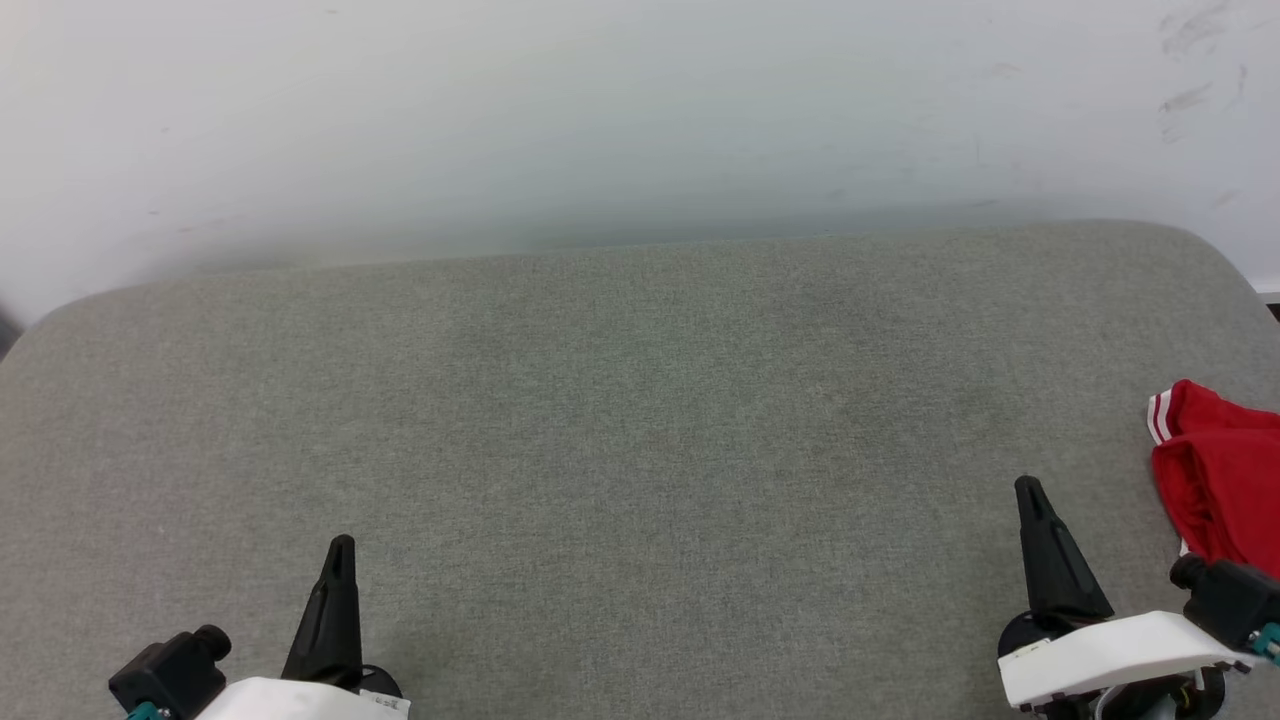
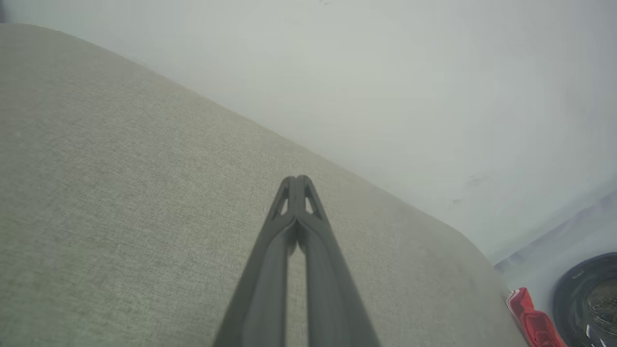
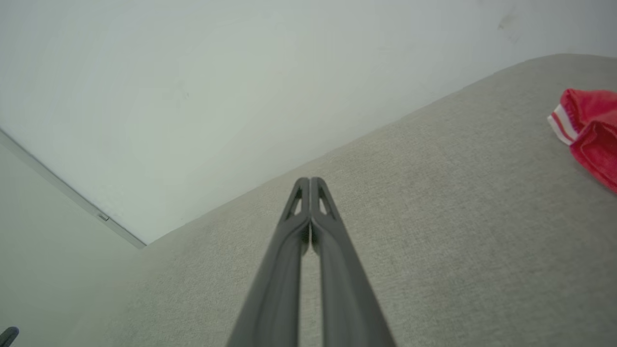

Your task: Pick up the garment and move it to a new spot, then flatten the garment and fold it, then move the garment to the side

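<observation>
The left gripper [image 1: 340,548], its long dark fingers pressed together and empty, hangs over the near left of the grey woven-fabric padded surface [image 1: 640,400]. The right gripper [image 1: 1028,490], likewise closed on nothing, hangs over its near right. The crumpled red garment [image 1: 1215,470] with red-white stripe trim lies at that surface's right edge.

Light: bright, soft, even across my bench [image 1: 640,420]; no glare.
Shadows: faint band along the bench's far edge.
Focus: wrist views hazy, my left fingers [image 2: 272,279] blurred low down.
</observation>
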Robot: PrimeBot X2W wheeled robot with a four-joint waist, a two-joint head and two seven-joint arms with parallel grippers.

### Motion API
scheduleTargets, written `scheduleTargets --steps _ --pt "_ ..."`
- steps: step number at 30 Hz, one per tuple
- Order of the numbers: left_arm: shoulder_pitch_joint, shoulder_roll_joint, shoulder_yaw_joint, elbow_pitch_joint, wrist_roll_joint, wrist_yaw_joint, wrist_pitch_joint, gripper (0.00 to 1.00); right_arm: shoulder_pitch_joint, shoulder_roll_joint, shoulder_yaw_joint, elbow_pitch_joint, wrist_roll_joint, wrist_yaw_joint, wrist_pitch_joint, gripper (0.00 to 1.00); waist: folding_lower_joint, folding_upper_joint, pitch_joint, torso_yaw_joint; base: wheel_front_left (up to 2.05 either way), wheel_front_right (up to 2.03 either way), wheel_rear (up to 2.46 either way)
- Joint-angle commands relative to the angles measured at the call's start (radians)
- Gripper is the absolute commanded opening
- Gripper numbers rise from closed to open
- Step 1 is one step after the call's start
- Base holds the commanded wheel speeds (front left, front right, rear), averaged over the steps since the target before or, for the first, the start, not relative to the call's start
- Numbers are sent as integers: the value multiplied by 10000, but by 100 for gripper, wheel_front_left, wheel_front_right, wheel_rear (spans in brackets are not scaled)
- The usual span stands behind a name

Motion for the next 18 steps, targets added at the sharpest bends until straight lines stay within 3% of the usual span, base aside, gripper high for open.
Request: scheduleTargets --steps 1,18 --pt "-293 112 -4 -47 -414 -3 66 0 -296 -98 -55 -70 438 1 75 0 0 0 -1 3 0 0 0" --pt "-731 177 21 391 -2823 -10 623 0 -506 -164 -239 190 2955 0 580 0 0 0 -7 37 0 0 0"
